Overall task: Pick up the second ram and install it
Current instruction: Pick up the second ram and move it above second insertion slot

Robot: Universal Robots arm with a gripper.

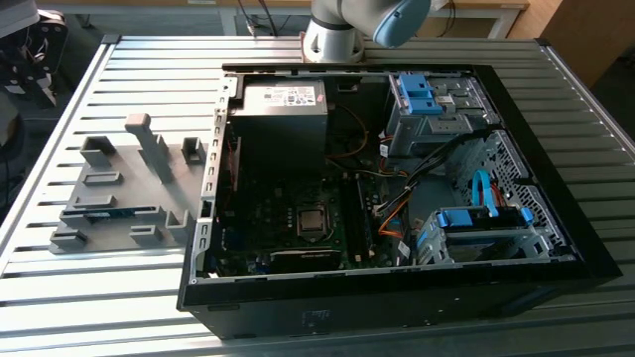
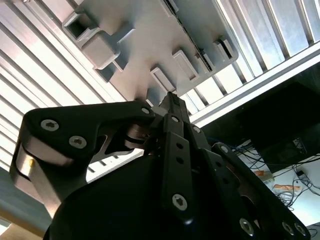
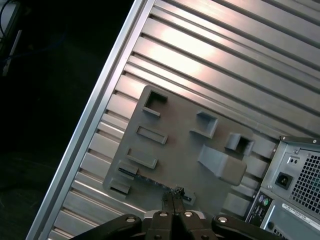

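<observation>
Gripper pressed together, empty, high over holder. Ram sits in slot near holder's long edge. Judgement: spread first, square across thin faces, pinch mid-length, lift straight

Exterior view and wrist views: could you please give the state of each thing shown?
Black PC case: open, lying on its side.
Thin blue-green ram stick: seated in grey plastic holder, ungripped.
Black gripper: shut, empty, above the holder.

Arm cut off at exterior view's top, second ram mostly hidden within grey holder
</observation>
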